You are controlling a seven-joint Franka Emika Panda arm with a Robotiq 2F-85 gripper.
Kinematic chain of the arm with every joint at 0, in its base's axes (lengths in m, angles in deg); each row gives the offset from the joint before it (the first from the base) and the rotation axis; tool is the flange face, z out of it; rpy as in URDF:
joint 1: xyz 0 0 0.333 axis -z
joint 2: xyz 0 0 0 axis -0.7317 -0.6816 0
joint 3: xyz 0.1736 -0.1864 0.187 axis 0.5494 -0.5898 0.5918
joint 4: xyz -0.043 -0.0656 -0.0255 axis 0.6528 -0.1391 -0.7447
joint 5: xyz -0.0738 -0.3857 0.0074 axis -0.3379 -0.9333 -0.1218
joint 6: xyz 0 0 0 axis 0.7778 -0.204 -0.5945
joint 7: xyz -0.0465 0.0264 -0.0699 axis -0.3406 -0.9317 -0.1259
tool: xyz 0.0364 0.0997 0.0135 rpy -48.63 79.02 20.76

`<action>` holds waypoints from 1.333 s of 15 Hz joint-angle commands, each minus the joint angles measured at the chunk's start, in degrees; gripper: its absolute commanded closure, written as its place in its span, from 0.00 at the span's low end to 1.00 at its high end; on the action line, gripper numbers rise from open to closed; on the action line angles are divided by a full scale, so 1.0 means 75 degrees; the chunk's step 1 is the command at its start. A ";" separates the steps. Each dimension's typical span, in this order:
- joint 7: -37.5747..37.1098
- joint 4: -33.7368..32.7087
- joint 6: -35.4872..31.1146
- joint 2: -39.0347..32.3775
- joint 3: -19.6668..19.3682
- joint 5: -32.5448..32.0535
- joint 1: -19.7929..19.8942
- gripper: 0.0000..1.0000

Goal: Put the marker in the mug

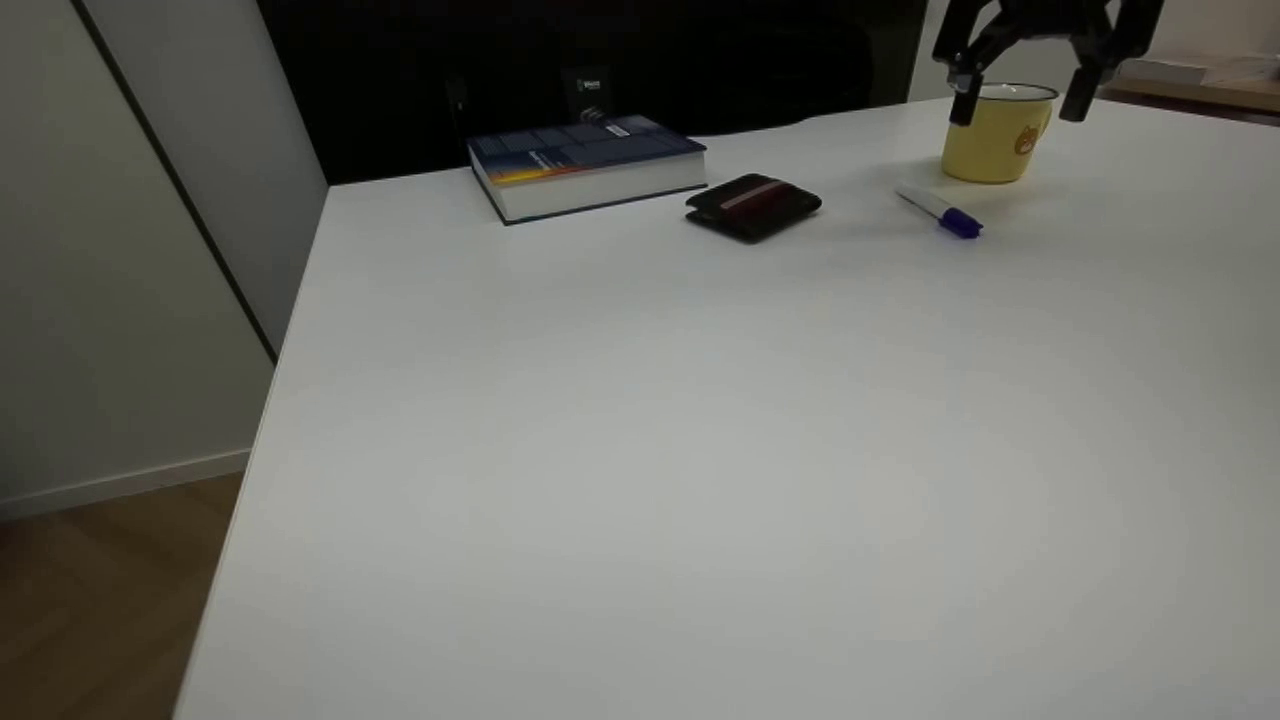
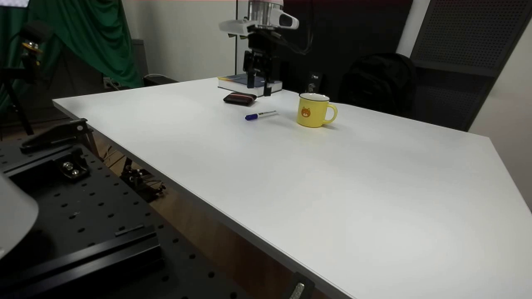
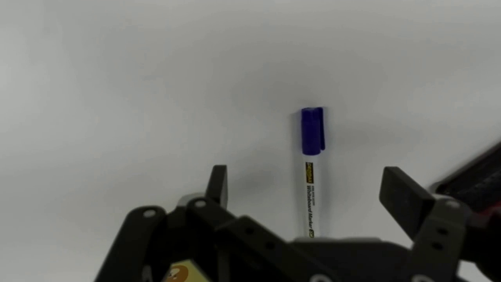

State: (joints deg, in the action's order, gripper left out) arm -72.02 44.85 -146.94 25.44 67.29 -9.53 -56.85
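The marker, white with a dark blue cap, lies flat on the white table in both exterior views (image 1: 928,203) (image 2: 261,115). In the wrist view the marker (image 3: 311,133) lies between the two fingers, cap pointing up the picture; its lower end is hidden by the gripper. The yellow mug stands upright beside the marker in both exterior views (image 1: 985,145) (image 2: 311,113); only a corner of the mug (image 3: 184,273) shows in the wrist view. My gripper (image 1: 1021,100) (image 2: 259,85) (image 3: 307,180) is open and empty, above the table and the marker, touching neither.
A dark wallet (image 1: 752,208) (image 2: 240,99) (image 3: 477,180) lies near the marker, on the side away from the mug. A thick blue book (image 1: 590,165) (image 2: 233,85) lies behind the wallet. A dark backpack (image 2: 378,85) is beyond the table's far edge.
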 commanded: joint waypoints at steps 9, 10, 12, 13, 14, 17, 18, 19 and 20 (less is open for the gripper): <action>-0.0215 -0.0006 -0.0224 -0.0198 -0.0238 -0.0274 -0.0300 0.00; -0.0249 -0.0002 -0.0303 -0.0246 -0.0253 -0.0280 -0.0334 0.00; -0.0272 0.0005 -0.0509 -0.0334 -0.0225 -0.0176 -0.0334 0.00; -0.0288 0.0008 -0.0633 -0.0376 -0.0209 -0.0106 -0.0323 0.00; -0.0403 0.0004 -0.0798 -0.0443 -0.0261 -0.0106 -0.0363 0.00; -0.0537 -0.0106 -0.1030 -0.0669 -0.0316 -0.0075 -0.0376 0.00; -0.0586 -0.0153 -0.1068 -0.0746 -0.0357 -0.0097 -0.0398 0.00; -0.0604 -0.0176 -0.1106 -0.0800 -0.0376 -0.0100 -0.0406 0.00; -0.0605 -0.0212 -0.1124 -0.0863 -0.0376 -0.0080 -0.0398 0.00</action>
State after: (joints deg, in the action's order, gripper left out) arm -74.91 45.52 -152.40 23.86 66.20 -10.83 -58.74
